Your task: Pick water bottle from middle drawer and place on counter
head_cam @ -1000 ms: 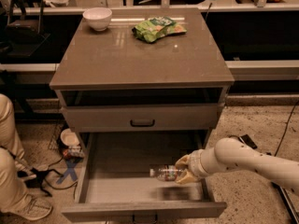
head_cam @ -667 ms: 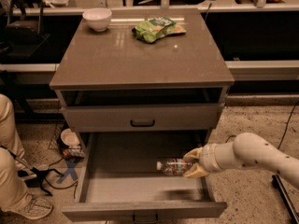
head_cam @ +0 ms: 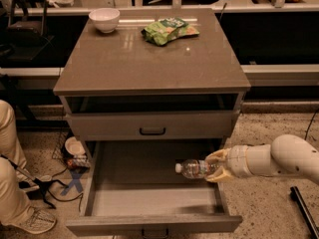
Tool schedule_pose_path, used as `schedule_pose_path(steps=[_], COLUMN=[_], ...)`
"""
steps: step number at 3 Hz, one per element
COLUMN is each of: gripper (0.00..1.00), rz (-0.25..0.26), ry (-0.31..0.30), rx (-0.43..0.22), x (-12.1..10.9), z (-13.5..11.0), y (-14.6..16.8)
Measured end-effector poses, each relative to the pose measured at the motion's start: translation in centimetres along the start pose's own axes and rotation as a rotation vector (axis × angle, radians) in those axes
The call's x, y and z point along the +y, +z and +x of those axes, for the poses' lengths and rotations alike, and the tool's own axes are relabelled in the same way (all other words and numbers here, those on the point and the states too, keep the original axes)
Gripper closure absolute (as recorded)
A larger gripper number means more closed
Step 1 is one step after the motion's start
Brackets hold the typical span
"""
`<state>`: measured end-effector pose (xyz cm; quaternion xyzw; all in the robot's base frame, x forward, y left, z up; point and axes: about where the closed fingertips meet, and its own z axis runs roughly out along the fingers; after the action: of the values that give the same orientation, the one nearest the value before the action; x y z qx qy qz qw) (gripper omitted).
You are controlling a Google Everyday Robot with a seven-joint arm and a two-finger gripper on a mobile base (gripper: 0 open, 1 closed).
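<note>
The water bottle [head_cam: 193,169] is a small clear plastic bottle with a pale cap pointing left. It lies sideways in my gripper [head_cam: 215,166], held above the floor of the open middle drawer [head_cam: 149,199] near its right wall. My gripper is shut on the bottle's base end. My white arm [head_cam: 279,159] reaches in from the right. The counter [head_cam: 149,59] is the glossy grey-brown slab on top of the cabinet, above and behind the gripper.
A white bowl [head_cam: 104,19] stands at the counter's back left. A green snack bag [head_cam: 168,30] lies at its back middle. The upper drawer [head_cam: 152,126] is shut. A person's leg and shoe [head_cam: 22,203] and cables lie on the floor at left.
My gripper has lifted the bottle off the drawer floor and drawn it up and to the right, toward the drawer's right wall.
</note>
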<state>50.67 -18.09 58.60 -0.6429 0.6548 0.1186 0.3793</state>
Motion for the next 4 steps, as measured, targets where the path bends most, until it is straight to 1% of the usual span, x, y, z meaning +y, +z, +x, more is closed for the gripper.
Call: schedule_pose_path(steps=[1,2,3,4], gripper=[1.0,1.0,1.0,1.0], rz=[0.015,0.042,0.089,0.128], ry=[-0.014,-0.06,-0.113,-0.119], rx=[-0.005,-0.019,-0.042,-0.054], x=[-0.8,-2.9,-7.1,-9.8], z=[-0.6,-2.8,-7.4,-10.1], y=[-0.9,-3.6,-7.7,-9.8])
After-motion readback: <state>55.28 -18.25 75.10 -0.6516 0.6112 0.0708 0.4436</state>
